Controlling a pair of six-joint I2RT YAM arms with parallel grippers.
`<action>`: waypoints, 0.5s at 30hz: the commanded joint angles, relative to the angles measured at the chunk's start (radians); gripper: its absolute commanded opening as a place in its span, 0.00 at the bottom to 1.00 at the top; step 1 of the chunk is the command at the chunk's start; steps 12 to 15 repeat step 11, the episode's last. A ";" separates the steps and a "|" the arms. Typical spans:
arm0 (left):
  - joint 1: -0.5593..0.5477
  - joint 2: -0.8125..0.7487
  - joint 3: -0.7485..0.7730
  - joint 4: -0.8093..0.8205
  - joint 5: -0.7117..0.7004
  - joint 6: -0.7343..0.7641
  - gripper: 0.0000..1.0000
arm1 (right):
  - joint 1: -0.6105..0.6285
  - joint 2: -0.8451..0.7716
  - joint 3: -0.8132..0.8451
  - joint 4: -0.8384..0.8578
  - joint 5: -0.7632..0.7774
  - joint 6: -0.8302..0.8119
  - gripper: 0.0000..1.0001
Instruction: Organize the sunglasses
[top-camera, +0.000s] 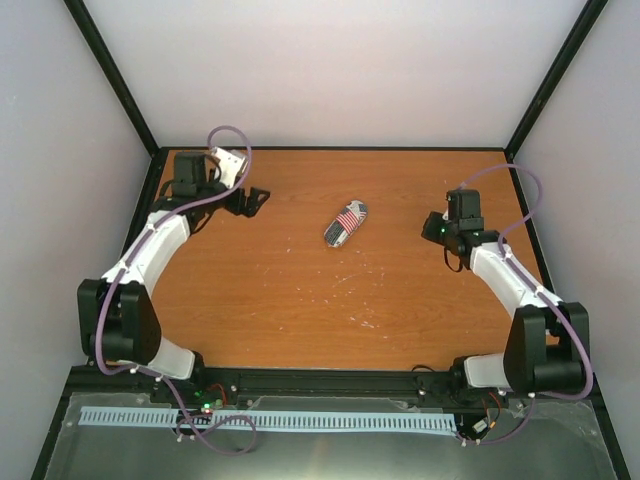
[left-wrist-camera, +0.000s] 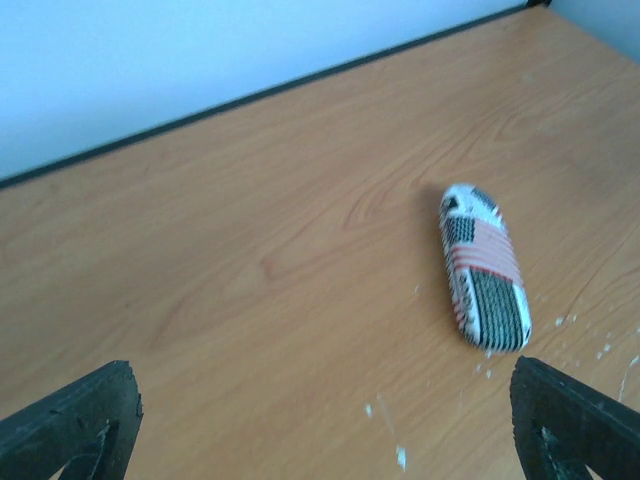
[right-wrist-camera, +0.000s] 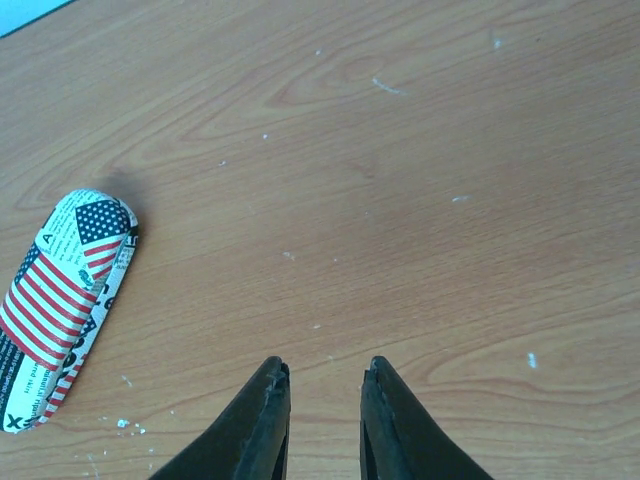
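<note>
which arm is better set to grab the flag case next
Probably left: the left gripper is wide open and faces the case. The right gripper is only slightly open, with the case off to its side.

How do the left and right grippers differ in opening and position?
The left gripper has its fingers spread wide; the right gripper shows only a narrow gap between its fingers. In the top view the left gripper is left of the case, while the right gripper is right of it. Both hold nothing, and neither touches the case.
</note>
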 joint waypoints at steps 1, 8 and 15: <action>0.042 -0.061 -0.090 0.006 -0.019 0.040 0.99 | -0.016 -0.069 -0.020 -0.033 0.043 -0.024 0.22; 0.061 -0.064 -0.134 0.030 -0.008 0.001 1.00 | -0.021 -0.081 -0.029 -0.031 0.031 -0.026 0.21; 0.063 -0.051 -0.132 0.034 -0.005 -0.012 0.99 | -0.026 -0.063 -0.030 -0.027 0.022 -0.025 0.23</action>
